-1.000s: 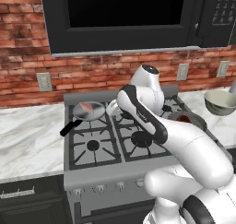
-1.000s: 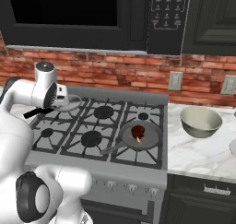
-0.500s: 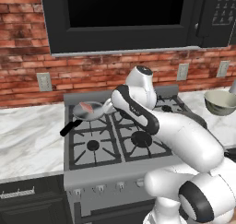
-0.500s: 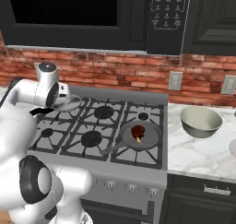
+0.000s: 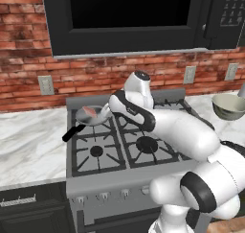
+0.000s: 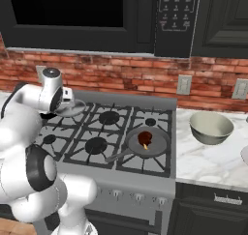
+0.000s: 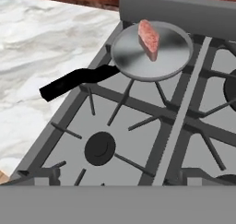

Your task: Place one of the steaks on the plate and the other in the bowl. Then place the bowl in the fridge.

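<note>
Light is even and soft across all three views, with no visible source. Shadows are faint; the stove point(image 5: 119, 150) grates cast almost none. No glare, blur or edge distortion. Rendered surfaces look flat; the marble tabletop point(image 7: 41, 57) reads bright

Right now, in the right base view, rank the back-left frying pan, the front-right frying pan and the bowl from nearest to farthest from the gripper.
1. back-left frying pan: rear left of the stove, right beside the gripper.
2. front-right frying pan: near right burner.
3. bowl: on the counter, right of the stove.
</note>
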